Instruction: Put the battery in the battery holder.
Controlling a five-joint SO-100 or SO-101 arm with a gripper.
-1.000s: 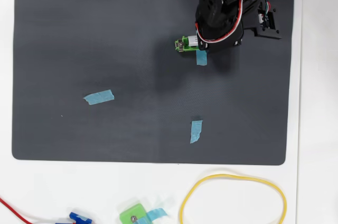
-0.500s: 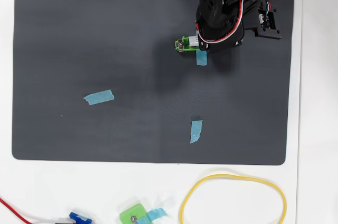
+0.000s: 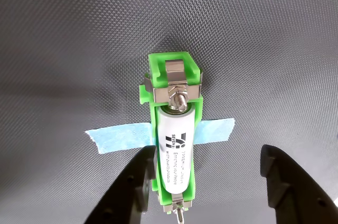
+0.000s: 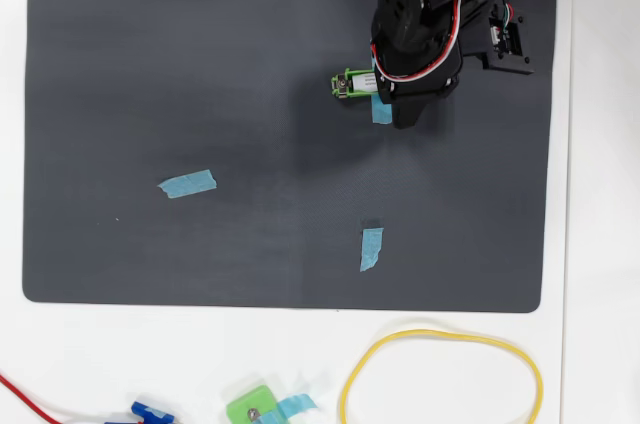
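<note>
With the small white-silver cylindrical battery (image 3: 176, 152) already lying inside the narrow bright green plastic battery holder (image 3: 174, 84), the black pincer (image 3: 208, 179) stands apart around both, about to close again at the battery, apparently.

Holder (image 4: 349, 83) poking out left of the claw (image 4: 385, 94), battery (image 4: 368, 80) in it, tape strips (image 4: 187, 183) on dark mat (image 4: 150, 64) below, yellow band (image 4: 440, 374) on desk (image 4: 600, 244)
</note>
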